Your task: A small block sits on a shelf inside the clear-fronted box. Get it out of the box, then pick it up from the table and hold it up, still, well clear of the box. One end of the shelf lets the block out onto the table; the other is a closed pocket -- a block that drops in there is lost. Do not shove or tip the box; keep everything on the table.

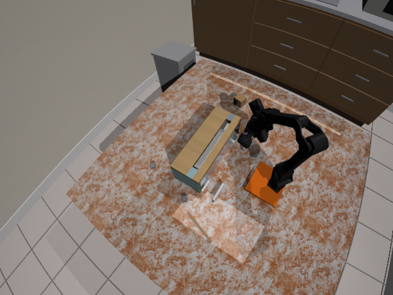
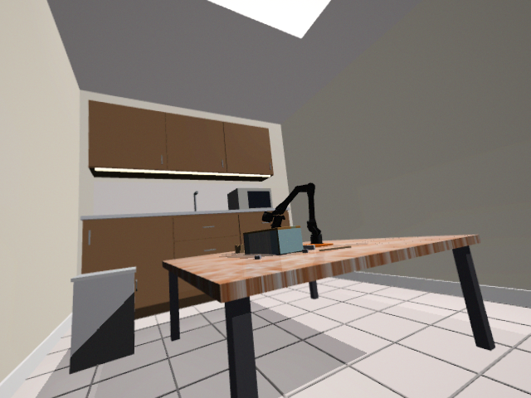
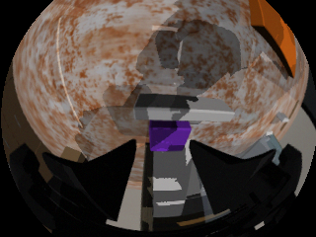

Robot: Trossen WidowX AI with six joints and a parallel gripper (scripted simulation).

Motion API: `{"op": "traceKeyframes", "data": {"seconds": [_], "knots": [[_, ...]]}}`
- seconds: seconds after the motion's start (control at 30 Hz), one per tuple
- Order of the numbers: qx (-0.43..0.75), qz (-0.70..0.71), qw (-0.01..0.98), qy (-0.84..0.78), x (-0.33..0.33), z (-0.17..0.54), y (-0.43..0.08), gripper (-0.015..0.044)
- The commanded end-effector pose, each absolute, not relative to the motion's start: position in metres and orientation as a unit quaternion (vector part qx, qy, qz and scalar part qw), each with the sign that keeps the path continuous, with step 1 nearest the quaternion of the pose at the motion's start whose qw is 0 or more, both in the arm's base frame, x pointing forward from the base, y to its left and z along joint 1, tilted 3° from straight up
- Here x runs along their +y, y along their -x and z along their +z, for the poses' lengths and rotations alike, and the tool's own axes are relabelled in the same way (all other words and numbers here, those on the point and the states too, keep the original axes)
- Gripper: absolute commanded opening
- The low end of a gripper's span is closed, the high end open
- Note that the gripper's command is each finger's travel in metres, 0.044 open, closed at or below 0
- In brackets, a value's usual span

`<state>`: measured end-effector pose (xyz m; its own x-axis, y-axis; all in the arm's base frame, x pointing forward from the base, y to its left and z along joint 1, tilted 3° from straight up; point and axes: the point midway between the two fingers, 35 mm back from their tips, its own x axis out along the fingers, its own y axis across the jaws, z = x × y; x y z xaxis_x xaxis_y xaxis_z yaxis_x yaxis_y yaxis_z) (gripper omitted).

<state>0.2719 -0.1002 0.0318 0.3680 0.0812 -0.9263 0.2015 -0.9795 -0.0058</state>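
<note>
The small purple block (image 3: pixel 169 135) lies outside the box, against a low grey bar (image 3: pixel 185 113) in the wrist view. In the top view the gripper hides it. The box (image 1: pixel 194 144) (image 2: pixel 289 240) stands upright with its wooden top and blue-green end. My gripper (image 3: pixel 164 144) (image 1: pixel 253 136) is open and low beside the box's far end. In the wrist view the block shows between and just beyond the two fingertips, with nothing gripped. The exterior view does not show the block.
A wooden cube (image 1: pixel 240 100) (image 3: pixel 72 153) stands beyond the box's far end. Two small grey pieces (image 1: pixel 152 165) (image 1: pixel 184 197) lie around its near end. A pale bar (image 1: pixel 218 192) and a thin stick (image 1: pixel 199 225) lie nearer. The arm stands on an orange plate (image 1: pixel 258 181).
</note>
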Motion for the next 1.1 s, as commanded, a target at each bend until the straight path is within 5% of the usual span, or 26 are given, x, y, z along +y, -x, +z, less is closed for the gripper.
{"op": "traceKeyframes", "data": {"seconds": [0.0, 0.2, 0.43, 0.63, 1.07], "knots": [[0.088, -0.557, 0.052, -0.824, -0.099, 0.025, -0.270, 0.0285], [0.088, -0.557, 0.052, -0.824, -0.098, 0.018, -0.269, 0.0285], [0.088, -0.557, 0.052, -0.824, -0.098, 0.018, -0.269, 0.0101], [0.093, -0.551, 0.069, -0.827, -0.100, 0.023, -0.273, 0.0002], [0.087, -0.556, 0.052, -0.825, -0.099, 0.081, -0.272, 0.0000]]}}
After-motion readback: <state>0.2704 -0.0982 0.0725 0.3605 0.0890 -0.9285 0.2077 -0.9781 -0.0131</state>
